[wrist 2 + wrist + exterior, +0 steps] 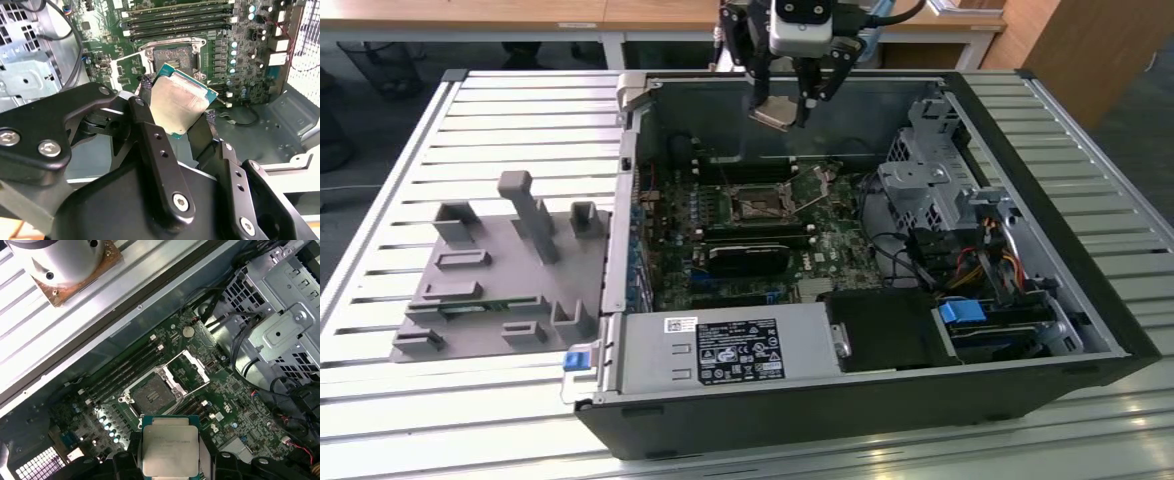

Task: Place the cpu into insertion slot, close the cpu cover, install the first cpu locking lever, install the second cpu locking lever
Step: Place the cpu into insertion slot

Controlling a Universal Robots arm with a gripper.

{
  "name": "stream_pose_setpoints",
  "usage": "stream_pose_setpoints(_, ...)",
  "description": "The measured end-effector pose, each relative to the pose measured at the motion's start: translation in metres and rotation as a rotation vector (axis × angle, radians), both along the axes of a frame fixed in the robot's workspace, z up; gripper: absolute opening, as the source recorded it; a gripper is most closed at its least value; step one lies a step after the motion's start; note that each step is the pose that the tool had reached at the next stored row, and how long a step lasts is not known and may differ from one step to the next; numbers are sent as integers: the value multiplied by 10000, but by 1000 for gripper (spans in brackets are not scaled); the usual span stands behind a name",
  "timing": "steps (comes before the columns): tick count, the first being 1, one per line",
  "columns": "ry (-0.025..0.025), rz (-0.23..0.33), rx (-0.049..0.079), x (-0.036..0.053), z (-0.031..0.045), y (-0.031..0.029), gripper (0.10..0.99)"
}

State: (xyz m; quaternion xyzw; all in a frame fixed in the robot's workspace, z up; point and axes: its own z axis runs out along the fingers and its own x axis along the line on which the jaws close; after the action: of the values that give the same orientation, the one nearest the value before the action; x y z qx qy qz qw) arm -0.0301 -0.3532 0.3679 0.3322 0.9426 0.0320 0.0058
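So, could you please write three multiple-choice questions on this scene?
1. Where is the flat square silvery-beige cpu? A) seated in the dark square insertion slot B) held by the black pincer above the open black computer case C) lying outside the case
2. What colour is the large motherboard? A) green B) red C) white
3. How does the thin silver cpu cover stand? A) shut over the slot B) swung open, slot bare C) missing
Key: B, the pincer clamps its edges; A, the board is green; B, the frame tilts up beside the empty slot.
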Motion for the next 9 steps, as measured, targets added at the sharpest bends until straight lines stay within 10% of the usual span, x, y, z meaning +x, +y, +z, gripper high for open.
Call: stream_pose_setpoints(9, 0, -1103, -14, 0, -8, 3, 537)
